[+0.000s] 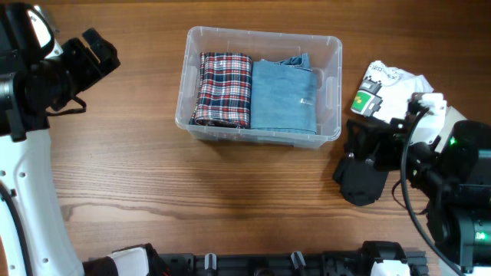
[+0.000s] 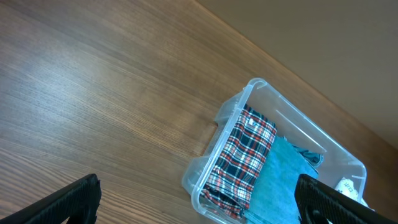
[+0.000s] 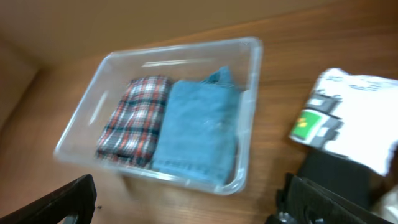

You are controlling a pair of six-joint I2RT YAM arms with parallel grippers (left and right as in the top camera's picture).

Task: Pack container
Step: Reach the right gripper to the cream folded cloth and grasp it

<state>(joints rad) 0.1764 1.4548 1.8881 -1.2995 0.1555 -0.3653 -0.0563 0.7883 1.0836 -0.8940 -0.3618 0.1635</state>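
The clear container (image 1: 261,34) stands at the far middle of the wooden table. In it lie a folded plaid cloth (image 1: 224,88) on the left and a folded blue cloth (image 1: 284,96) on the right. My left gripper (image 1: 96,54) is open and empty, off to the container's left. My right gripper (image 1: 359,157) is open and empty, right of the container's near right corner. The left wrist view shows the container (image 2: 298,115) with the plaid cloth (image 2: 242,155) between open fingers (image 2: 199,202). The right wrist view shows the container (image 3: 186,46) beyond open fingers (image 3: 193,199).
A folded white garment with a green and grey print (image 1: 387,84) lies on the table right of the container, beside my right arm; it also shows in the right wrist view (image 3: 357,99). Black equipment lines the table's near edge (image 1: 268,264).
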